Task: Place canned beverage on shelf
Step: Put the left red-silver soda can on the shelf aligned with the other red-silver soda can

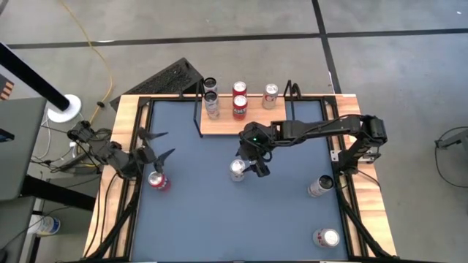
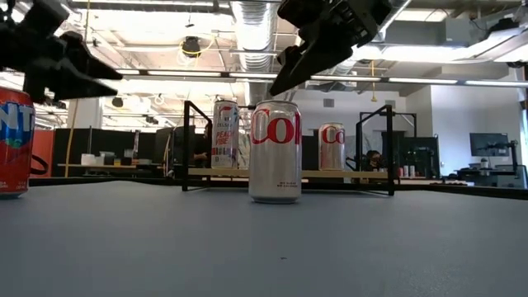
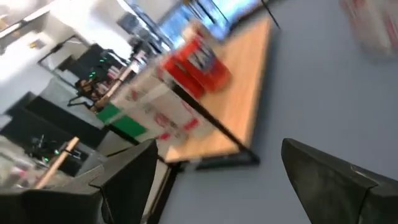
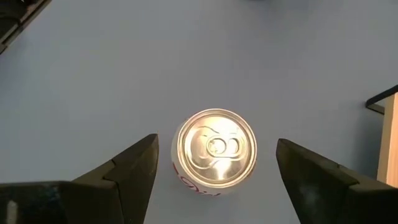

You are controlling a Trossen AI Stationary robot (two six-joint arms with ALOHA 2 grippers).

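A silver diet cola can (image 1: 238, 170) stands upright on the blue table top, also in the low view (image 2: 275, 153). My right gripper (image 1: 252, 165) hovers open above it. In the right wrist view its fingers stand on either side of the can's top (image 4: 214, 149) without touching. The shelf (image 1: 227, 126), a small light-wood board on a black wire frame, stands at the table's far edge with several cans on it. My left gripper (image 1: 161, 145) is open and empty at the table's left, above and just beyond a red can (image 1: 159, 180).
The shelf holds two silver cans (image 1: 210, 96) at its left, two red cans (image 1: 239, 102) in the middle and one can (image 1: 270, 95) toward its right. Two more silver cans (image 1: 320, 186) (image 1: 327, 237) are at the table's right near side. The red can shows at the low view's left (image 2: 12, 140).
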